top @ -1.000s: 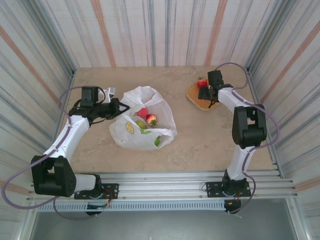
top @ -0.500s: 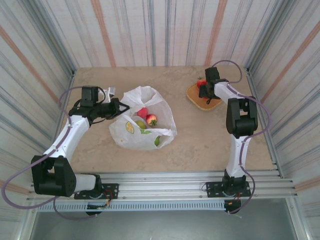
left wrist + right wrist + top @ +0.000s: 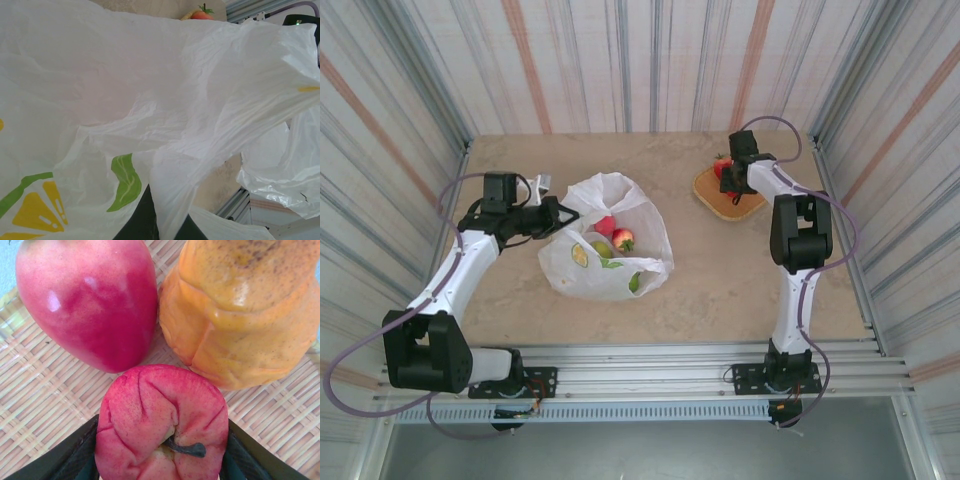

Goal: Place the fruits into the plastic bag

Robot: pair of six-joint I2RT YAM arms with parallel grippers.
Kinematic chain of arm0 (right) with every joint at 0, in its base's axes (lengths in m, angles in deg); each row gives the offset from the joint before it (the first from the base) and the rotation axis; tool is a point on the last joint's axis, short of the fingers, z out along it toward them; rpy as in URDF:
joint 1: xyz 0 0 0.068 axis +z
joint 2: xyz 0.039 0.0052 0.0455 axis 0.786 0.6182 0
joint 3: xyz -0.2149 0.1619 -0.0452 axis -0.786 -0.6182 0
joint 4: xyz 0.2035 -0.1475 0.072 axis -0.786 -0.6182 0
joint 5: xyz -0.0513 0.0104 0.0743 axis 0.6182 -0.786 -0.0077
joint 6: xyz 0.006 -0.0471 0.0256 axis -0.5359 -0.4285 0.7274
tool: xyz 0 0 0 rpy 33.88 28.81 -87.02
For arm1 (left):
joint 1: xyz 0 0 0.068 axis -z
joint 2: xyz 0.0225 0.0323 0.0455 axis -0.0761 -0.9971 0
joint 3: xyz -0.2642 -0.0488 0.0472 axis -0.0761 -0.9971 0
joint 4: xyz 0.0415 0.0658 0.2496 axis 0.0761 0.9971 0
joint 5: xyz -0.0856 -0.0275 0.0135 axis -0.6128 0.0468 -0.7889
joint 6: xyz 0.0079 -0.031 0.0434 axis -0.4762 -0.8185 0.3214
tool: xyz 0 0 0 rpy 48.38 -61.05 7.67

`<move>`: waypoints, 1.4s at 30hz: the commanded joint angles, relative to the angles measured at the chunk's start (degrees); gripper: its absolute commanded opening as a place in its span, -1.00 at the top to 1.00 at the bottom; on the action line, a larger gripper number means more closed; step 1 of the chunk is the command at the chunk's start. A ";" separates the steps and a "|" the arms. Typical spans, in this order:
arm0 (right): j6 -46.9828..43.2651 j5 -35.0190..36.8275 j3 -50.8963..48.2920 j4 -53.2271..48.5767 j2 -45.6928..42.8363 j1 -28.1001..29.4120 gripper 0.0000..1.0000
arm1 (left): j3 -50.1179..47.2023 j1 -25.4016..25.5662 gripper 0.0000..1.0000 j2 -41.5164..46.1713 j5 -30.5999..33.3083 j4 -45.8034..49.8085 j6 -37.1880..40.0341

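The plastic bag (image 3: pixel 610 262) lies open at mid-table, white with lemon and leaf prints. A red apple (image 3: pixel 605 225), a peach (image 3: pixel 622 239) and a green apple (image 3: pixel 600 248) rest inside it. My left gripper (image 3: pixel 556 218) is shut on the bag's left rim; in the left wrist view its dark fingers (image 3: pixel 142 220) pinch a fold of the bag (image 3: pixel 150 90). My right gripper (image 3: pixel 162 440) is down on the woven tray, closing on a wrinkled red apple (image 3: pixel 162 420). A strawberry (image 3: pixel 87 300) and an orange fruit (image 3: pixel 245 310) touch that apple.
The tan woven tray (image 3: pixel 745 205) sits at the back right, the right gripper (image 3: pixel 732 178) over it and the strawberry (image 3: pixel 722 166) at its far edge. Striped walls close in on three sides. Bare tabletop (image 3: pixel 730 270) lies between bag and tray.
The right arm has drawn its elbow in and its wrist has shifted slightly left and farther back over the tray. The left arm and the bag have not moved.
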 commanded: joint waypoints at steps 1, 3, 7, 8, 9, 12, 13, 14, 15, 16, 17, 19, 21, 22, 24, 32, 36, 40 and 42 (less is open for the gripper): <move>-1.38 -1.25 -0.10 -2.12 -1.73 -0.56 -0.13 | -0.64 0.10 0.98 -0.52 -0.67 -0.77 0.27; -1.12 -1.47 -2.54 -1.52 -4.93 -0.50 -0.12 | -0.67 0.09 0.98 -0.53 -0.75 -0.77 0.16; 0.99 -4.20 -10.87 0.87 -14.23 0.06 -0.12 | -0.65 0.10 0.98 -0.44 -0.93 -0.94 0.07; 1.82 -5.39 -13.79 1.83 -17.38 0.41 -0.11 | -0.70 0.09 0.98 -0.49 -0.95 -0.94 0.01; 2.62 -6.79 -16.35 2.81 -20.27 0.83 -0.10 | -0.76 0.09 0.98 -0.39 -0.94 -1.03 -0.06; 4.91 -12.43 -25.92 6.43 -30.67 3.70 -0.09 | -0.92 0.09 0.98 -0.56 -1.02 -1.39 -0.34; 5.40 -14.30 -29.34 7.82 -34.37 5.25 -0.09 | -0.92 0.09 0.98 -0.57 -1.06 -1.47 -0.43; 5.84 -15.97 -32.41 9.13 -38.01 6.94 -0.08 | -0.92 0.09 0.98 -0.74 -1.11 -1.48 -0.52; 6.27 -17.29 -35.08 10.16 -40.95 8.46 -0.07 | -0.92 0.09 0.98 -0.77 -1.20 -1.56 -0.68; 6.73 -18.97 -37.63 11.03 -44.11 10.18 -0.06 | -0.96 0.09 0.98 -0.90 -1.28 -1.69 -0.78; 7.40 -20.90 -39.91 11.97 -46.98 11.72 -0.05 | -1.00 0.09 0.97 -1.00 -1.46 -1.89 -0.96; 7.73 -25.39 -43.24 13.81 -51.53 14.43 -0.05 | -1.00 0.11 0.98 -0.96 -1.64 -2.22 -1.33; 7.84 -28.78 -45.55 15.25 -54.78 16.81 -0.04 | -1.12 0.14 0.97 -1.05 -1.65 -2.39 -1.44; 7.68 -30.05 -46.36 15.51 -56.24 18.18 -0.05 | -1.18 0.17 0.98 -1.17 -1.73 -2.52 -1.48; 8.06 -30.48 -47.86 16.75 -57.62 20.24 -0.05 | -1.29 0.27 0.98 -1.41 -1.89 -2.61 -1.71; 9.82 -33.65 -48.15 28.67 -49.21 28.44 -0.03 | -1.36 0.96 0.98 -2.26 -1.88 -3.05 -2.19; 8.66 -32.86 -45.58 32.35 -42.19 31.69 -0.02 | -1.40 1.01 0.97 -2.07 -1.90 -2.84 -1.98; 9.22 -32.47 -43.93 38.42 -36.30 34.04 -0.02 | -1.36 1.05 0.98 -1.66 -1.80 -2.86 -1.88; 9.91 -31.75 -42.63 41.06 -33.60 35.19 -0.02 | -1.36 1.05 0.98 -1.66 -1.81 -2.79 -1.97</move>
